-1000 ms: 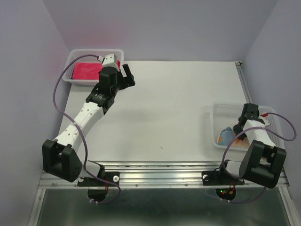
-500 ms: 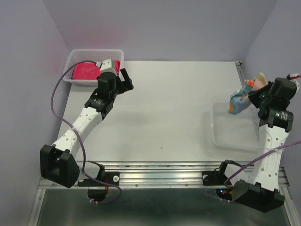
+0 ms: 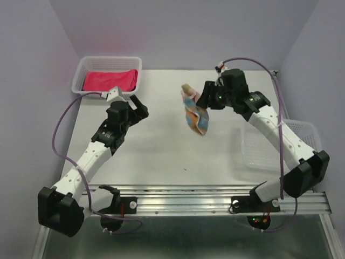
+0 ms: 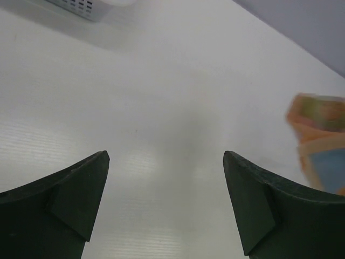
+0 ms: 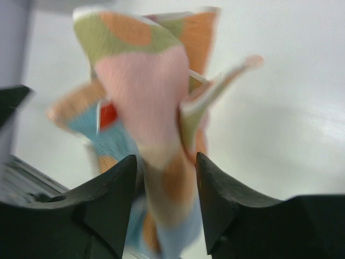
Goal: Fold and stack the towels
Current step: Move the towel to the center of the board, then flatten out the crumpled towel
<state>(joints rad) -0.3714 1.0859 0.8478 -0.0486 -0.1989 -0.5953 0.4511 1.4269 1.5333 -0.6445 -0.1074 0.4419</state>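
Orange-and-blue patterned towel (image 3: 195, 114) up in the air over mid table (image 3: 161, 151), bunched between the right gripper (image 5: 166, 157) fingers.
Blurred: can't tell if pinched or let go. Left gripper (image 4: 166, 155) spread wide, well apart; pink-red towel (image 3: 109, 80) in far-left basket (image 3: 81, 67).

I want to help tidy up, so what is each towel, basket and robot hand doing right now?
patterned towel, hanging in the air from the right gripper.
pink-red towel, folded flat in the far-left basket.
right basket, upright, no towel showing inside.
left gripper, open, holding nothing.
right gripper, opening around the patterned towel.
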